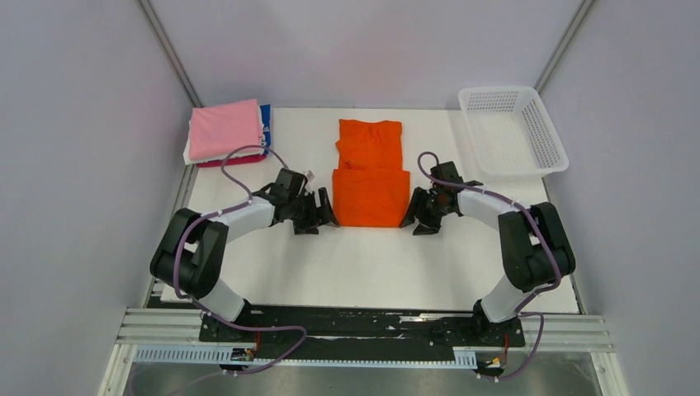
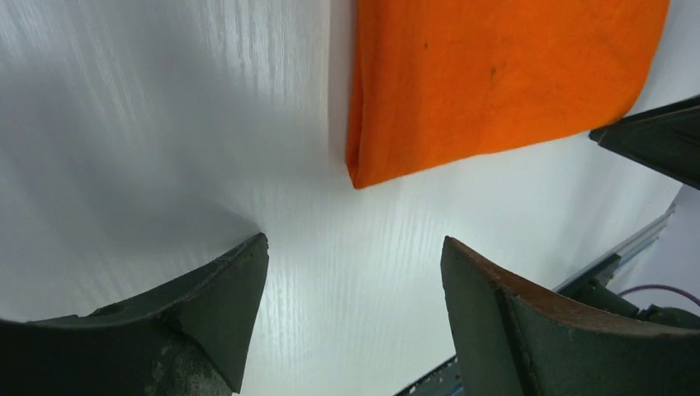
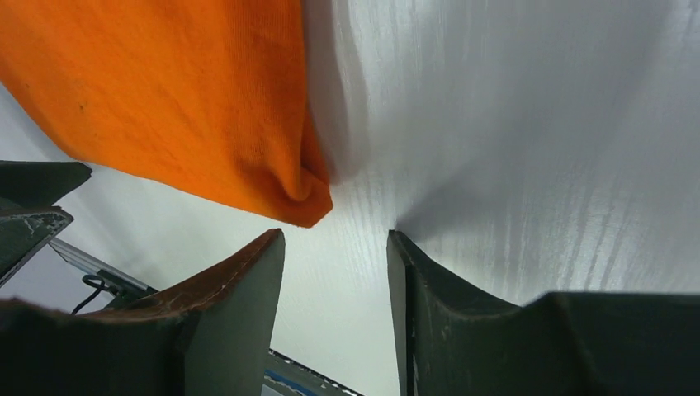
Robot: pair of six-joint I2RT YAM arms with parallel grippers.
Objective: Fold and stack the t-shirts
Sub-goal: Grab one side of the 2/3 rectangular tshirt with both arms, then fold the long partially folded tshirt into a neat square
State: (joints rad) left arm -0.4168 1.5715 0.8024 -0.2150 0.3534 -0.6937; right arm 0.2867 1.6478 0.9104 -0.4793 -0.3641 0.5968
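This looks like a robotics lab test cell. Plain pale walls (image 1: 82, 124) box in a white table (image 1: 371, 264), with metal struts (image 1: 169, 49) in the upper corners of the frame. Along the bottom edge, the cabled left arm (image 1: 215, 235) and right arm (image 1: 528, 239) are bolted to a black plate (image 1: 363, 326) on aluminium rails (image 1: 569, 337).

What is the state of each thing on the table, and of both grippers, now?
orange t-shirt: partly folded, lying flat, not held.
folded t-shirts: stacked, pink on top.
basket: upright, empty.
left gripper: open, empty, beside the shirt's near corner.
right gripper: open, empty, beside the other near corner.
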